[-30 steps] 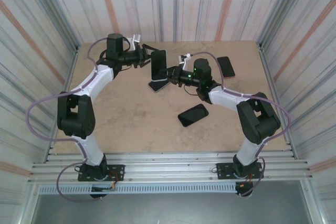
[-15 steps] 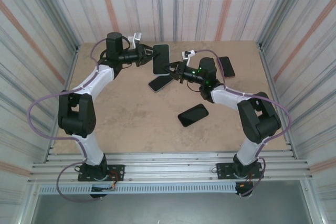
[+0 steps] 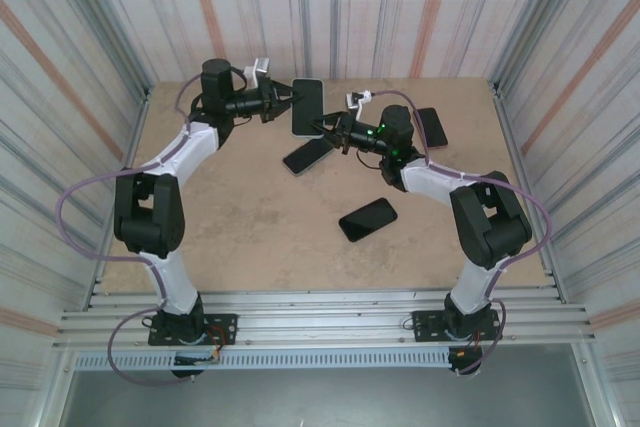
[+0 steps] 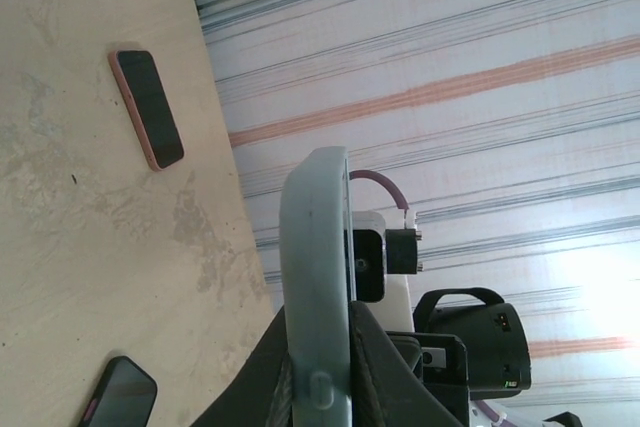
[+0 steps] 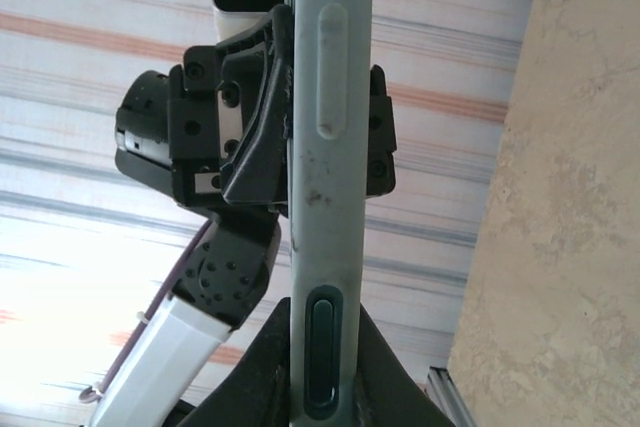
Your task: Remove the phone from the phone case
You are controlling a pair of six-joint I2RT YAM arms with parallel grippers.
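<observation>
A phone in a pale grey-blue case [image 3: 307, 107] is held up above the far middle of the table, dark screen showing. My left gripper [image 3: 287, 102] is shut on its left edge and my right gripper [image 3: 323, 128] is shut on its lower right edge. The left wrist view has the case [image 4: 315, 267] edge-on, my left gripper [image 4: 320, 382] clamped on it, with the right arm's gripper behind. From the right wrist, the case edge [image 5: 326, 177] with its side buttons rises from my right gripper [image 5: 322, 372], the left fingers [image 5: 250, 137] gripping higher up.
A dark phone [image 3: 308, 155] lies on the table below the held one. A black phone [image 3: 367, 219] lies nearer the front. A pink-edged phone [image 3: 431, 127] lies at the back right, and a pink-edged phone [image 4: 146, 107] lies on the table. Corrugated walls enclose the table [image 3: 240, 227].
My right gripper has carried the cased phone up and toward the back wall, away from the dark phone lying on the table. My left gripper has just shut on the cased phone.
</observation>
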